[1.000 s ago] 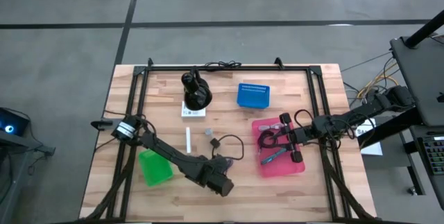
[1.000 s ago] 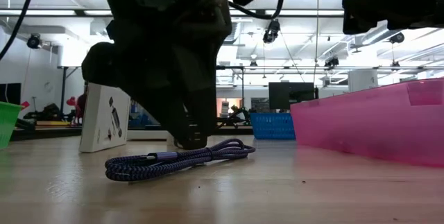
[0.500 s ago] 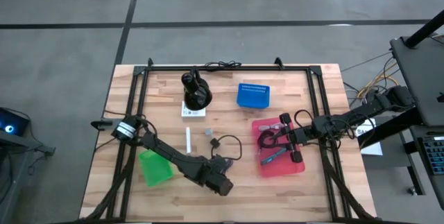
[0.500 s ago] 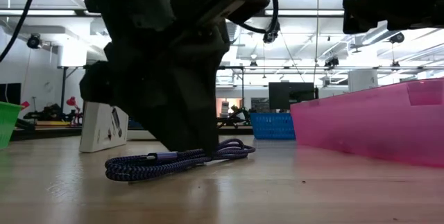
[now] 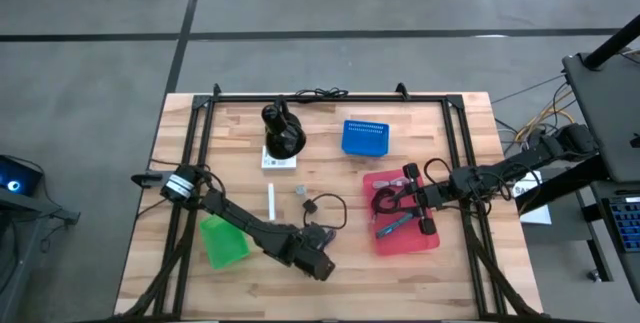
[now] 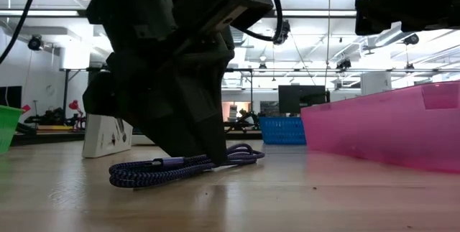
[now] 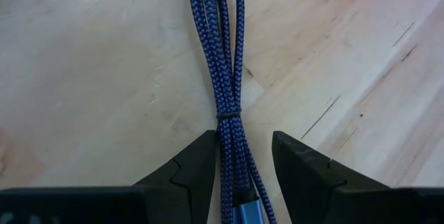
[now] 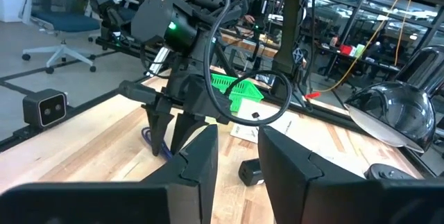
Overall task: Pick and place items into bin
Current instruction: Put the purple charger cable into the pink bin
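A dark blue braided cable (image 7: 227, 78) lies bundled on the wooden table (image 5: 240, 283), also in the low view (image 6: 180, 166). My left gripper (image 7: 244, 161) points down over it, open, one finger on each side of the bundle (image 5: 318, 243). Whether a finger touches the cable I cannot tell. My right gripper (image 8: 237, 156) is open and holds nothing, hovering above the pink bin (image 5: 432, 245), which holds slim tools and a dark coil. A white stick (image 5: 271, 201) and a small grey piece (image 5: 301, 193) lie flat on the table.
A black rounded object (image 5: 283, 133) stands on a white card (image 5: 278, 161) at the far side. A blue bin (image 5: 364, 137) sits far right of centre and a green bin (image 5: 223, 240) near left. Black frame rails (image 5: 200, 153) run along the table's sides.
My left gripper has come down over the cable bundle. Its fingers now reach the table around the cable. The cable has stayed in place.
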`<state>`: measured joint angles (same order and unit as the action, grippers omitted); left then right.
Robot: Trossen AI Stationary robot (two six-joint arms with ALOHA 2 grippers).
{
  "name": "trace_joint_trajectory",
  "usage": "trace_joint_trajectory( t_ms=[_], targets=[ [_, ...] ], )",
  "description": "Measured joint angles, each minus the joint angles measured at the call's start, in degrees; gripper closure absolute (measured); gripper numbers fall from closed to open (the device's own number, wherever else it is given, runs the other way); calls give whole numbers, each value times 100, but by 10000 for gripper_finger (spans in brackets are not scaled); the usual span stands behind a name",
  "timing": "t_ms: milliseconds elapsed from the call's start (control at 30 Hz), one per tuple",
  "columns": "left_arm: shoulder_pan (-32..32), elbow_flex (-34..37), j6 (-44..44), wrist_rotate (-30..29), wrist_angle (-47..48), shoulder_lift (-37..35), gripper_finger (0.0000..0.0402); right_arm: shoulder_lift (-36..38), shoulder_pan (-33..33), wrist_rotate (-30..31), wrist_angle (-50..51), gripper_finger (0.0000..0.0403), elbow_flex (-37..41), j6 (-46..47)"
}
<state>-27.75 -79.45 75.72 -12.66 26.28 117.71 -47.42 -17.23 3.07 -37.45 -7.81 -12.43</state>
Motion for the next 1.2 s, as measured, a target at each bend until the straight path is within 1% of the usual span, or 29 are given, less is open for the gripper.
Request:
trace_joint_trajectory(
  t_ms=[67, 233, 300, 400, 533, 633, 833, 967, 1100, 1200],
  targets=[
    [7, 8, 2, 136, 4, 0, 272, 0, 0, 0, -1, 314, -2, -1],
    [4, 14, 0, 155, 25, 7, 273, 0, 0, 0, -1, 322, 0, 1],
    [4, 21, 0, 184, 38, 11, 281, 0, 0, 0, -1, 323, 0, 1],
    [10, 34, 23, 247, 69, 15, 306, 0, 0, 0, -1, 323, -2, 0],
    [17, 43, 18, 268, 118, 17, 355, 0, 0, 0, -1, 319, 0, -1],
    [17, 47, -255, 303, 113, 17, 388, 0, 0, 0, -3, 317, 0, -2],
    [17, 44, -410, 359, 100, 17, 392, 0, 0, 0, -3, 321, -1, -2],
    [20, -29, -765, 624, 153, -40, 397, 0, 0, 0, -21, 327, 0, -2],
    [-1, -73, -1414, 881, 231, -220, 399, 2, 0, 0, -103, 330, 0, 29],
    [-17, -168, -1956, 849, 190, -403, 399, 2, 0, 0, -95, 329, -2, 50]
  ],
)
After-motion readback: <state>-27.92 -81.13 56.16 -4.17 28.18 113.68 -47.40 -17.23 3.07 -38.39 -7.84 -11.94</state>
